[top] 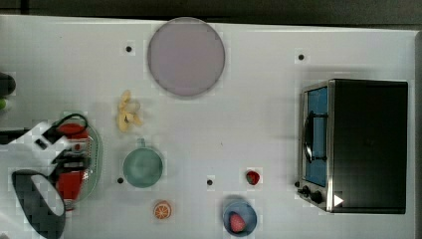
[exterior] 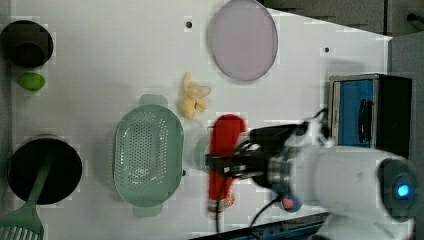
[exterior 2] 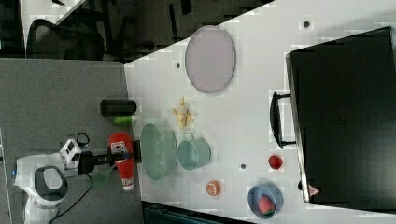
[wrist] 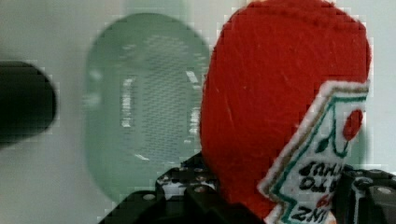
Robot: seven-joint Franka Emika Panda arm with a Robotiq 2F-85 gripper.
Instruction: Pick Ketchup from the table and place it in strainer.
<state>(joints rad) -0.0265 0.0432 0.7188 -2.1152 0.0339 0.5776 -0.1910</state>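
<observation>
The gripper (exterior: 225, 165) has its fingers closed around the middle of the ketchup (exterior: 226, 145), a red felt bottle with a white stitched label, and holds it lifted off the tabletop (top: 259, 109). In the wrist view the bottle's red body (wrist: 275, 102) sits between the dark fingers (wrist: 196, 196), with the strainer (wrist: 144, 107) lying blurred beneath and beside it. In the top view the bottle (top: 69, 184) hangs over the strainer (top: 95, 154) near the tabletop's left edge; in the left view it appears just to the left view's right of the strainer (exterior: 147, 155), lengthwise alongside it, and in the right view it (exterior 2: 122, 158) sits just at the right view's left of the mint-green basket (exterior 2: 156, 149).

Just beyond the strainer stands a teal cup (top: 143, 167) with a handle, and near both lies a peeled banana (top: 127, 112). An orange slice (top: 162, 209) lies toward the tabletop's lower edge in the top view, with a blue bowl (top: 240, 217) holding one strawberry (top: 238, 223) further along that edge and a second strawberry (top: 253, 177) loose close by. A large pale plate (top: 186, 56) rests by the opposite edge. At the far end stands a toaster oven (top: 358, 144) with a blue door. In the left view a black pot (exterior: 44, 170) with a green spatula (exterior: 22, 222), a lime (exterior: 31, 81) and a dark cup (exterior: 27, 44) sit past the strainer.
</observation>
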